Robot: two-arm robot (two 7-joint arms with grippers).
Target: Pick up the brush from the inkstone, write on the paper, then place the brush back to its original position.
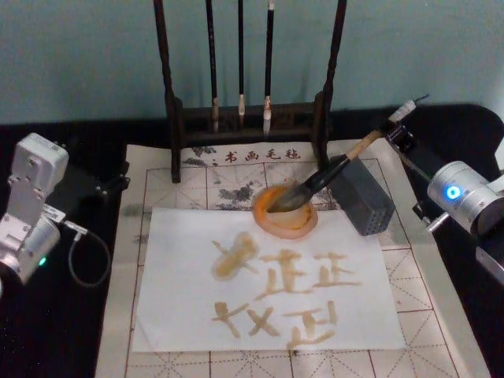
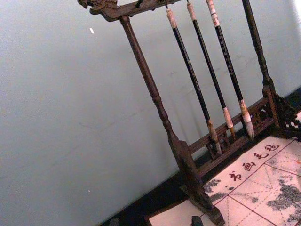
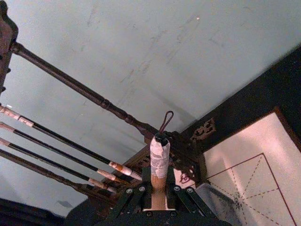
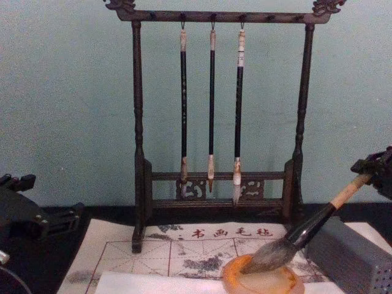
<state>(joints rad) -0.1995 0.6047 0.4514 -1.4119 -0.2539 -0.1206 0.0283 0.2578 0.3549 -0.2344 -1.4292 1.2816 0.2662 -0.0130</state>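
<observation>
Paper [image 1: 169, 264] white, amber strokes [image 1: 285, 277]; inkstone [image 1: 266, 223] orange-rimmed; brush [image 1: 331, 172] bristles seemingly grey.

The brush [image 1: 329, 176] leans at a slant. Its bushy dark-grey bristles rest inside the inkstone [image 1: 309, 226], and its black middle and light-wood handle rise toward the right, where the right claw [image 1: 399, 135] clamps the handle near its taped end. The inkstone, a small round shallow dish with an orange-amber rim and pale inside, sits upright at the far edge of the paper [image 1: 177, 311]. The paper, a white sheet, lies flat and bears amber-brown brushed strokes in two rows.
</observation>
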